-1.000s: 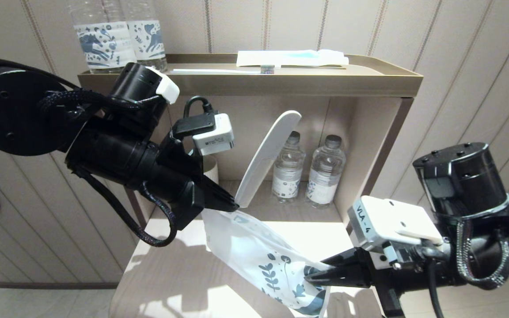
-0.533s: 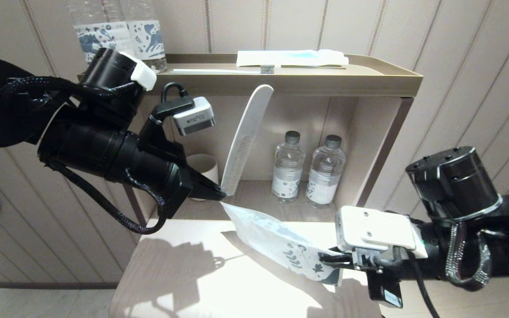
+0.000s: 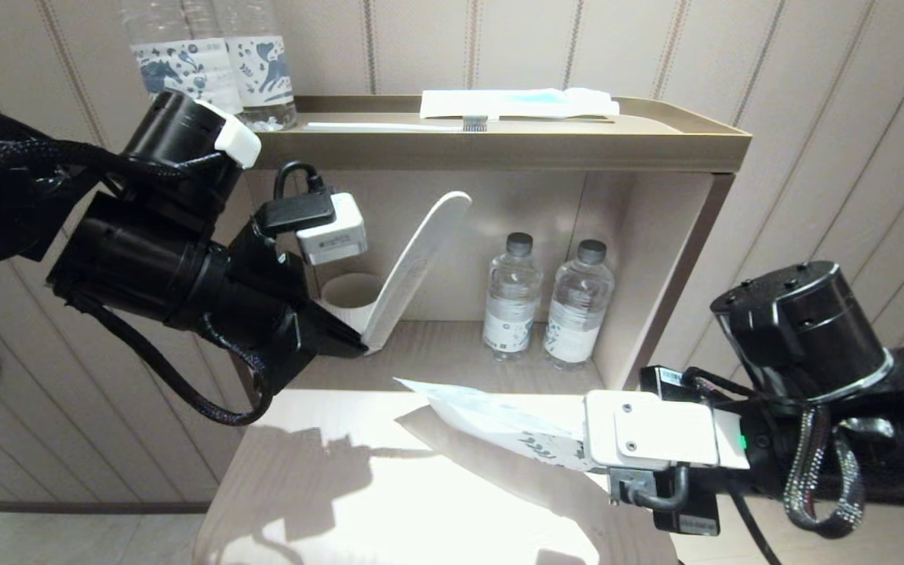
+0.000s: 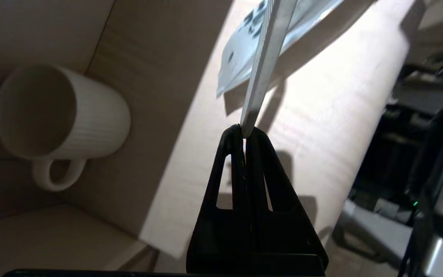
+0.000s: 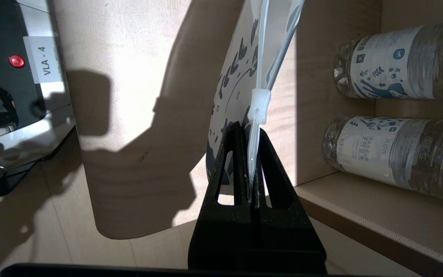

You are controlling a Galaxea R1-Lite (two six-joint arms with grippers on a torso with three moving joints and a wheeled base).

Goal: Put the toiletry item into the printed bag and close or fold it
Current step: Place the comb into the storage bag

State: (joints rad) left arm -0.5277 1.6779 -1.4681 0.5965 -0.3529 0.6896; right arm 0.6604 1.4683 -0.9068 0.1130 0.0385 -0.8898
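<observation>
While the printed bag (image 3: pixel 491 420) hangs stretched in mid-air above the sunlit worktop (image 3: pixel 389 502), its leaf-printed end is clamped in the right hand (image 5: pixel 251 169), fingers pressed together on the zip edge just below the white slider (image 5: pixel 259 105). Left hand (image 4: pixel 243 134) sits higher, near the shelf opening, pinched shut on the end of a white comb (image 3: pixel 413 271) that slants upward, clear of the bag. Behind it: ribbed white mug (image 4: pixel 58 123) in the shelf niche, two water bottles (image 3: pixel 550 302) beside it. Toothbrush packet (image 3: pixel 519 102) lies on the shelf top (image 3: pixel 703 129).
</observation>
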